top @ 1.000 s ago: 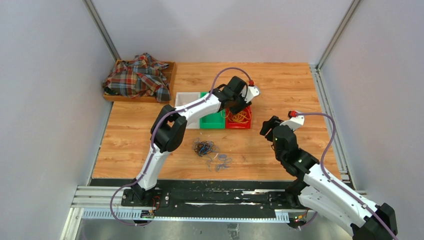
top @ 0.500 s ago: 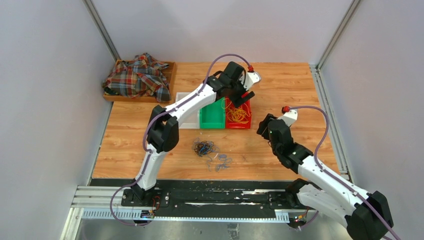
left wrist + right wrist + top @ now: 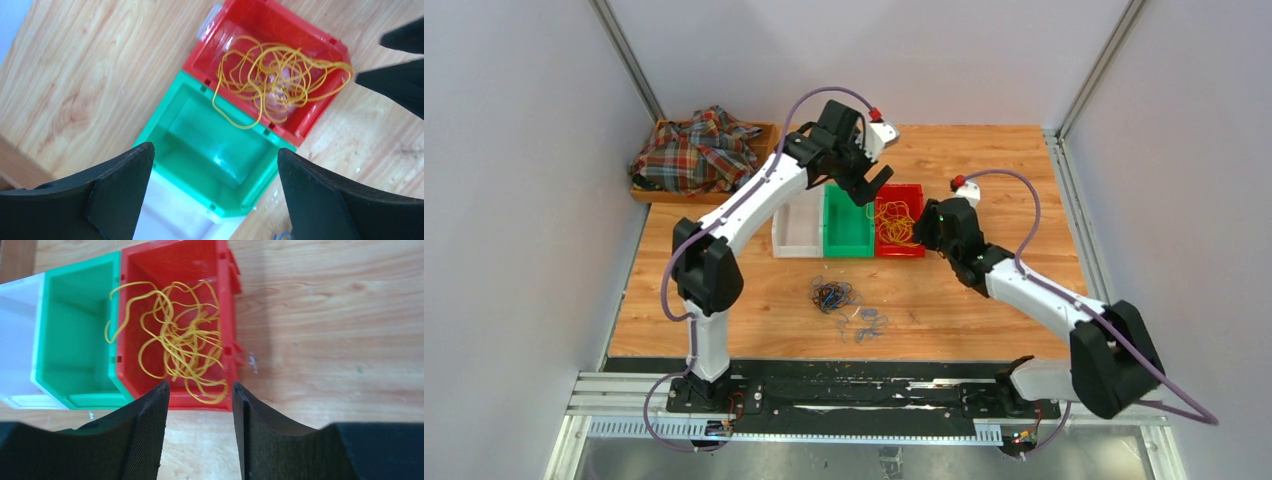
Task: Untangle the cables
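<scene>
Two heaps: yellow cables lie sorted in the red bin just beyond both sets of fingers, one loop spilling into the green bin. My left gripper gapes wide, empty. The right gripper stands narrowly apart, empty, perhaps aiming to tuck that loop. The dark tangle waits well behind them.

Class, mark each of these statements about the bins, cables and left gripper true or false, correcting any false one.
1. The yellow cables lie in the red bin. True.
2. The green bin is full of blue cables. False: it holds only a yellow loop drooping over from the red bin.
3. The left gripper is open and holds nothing. True.
4. The dark tangle of cables lies in the white bin. False: it lies on the table in front of the bins.
</scene>
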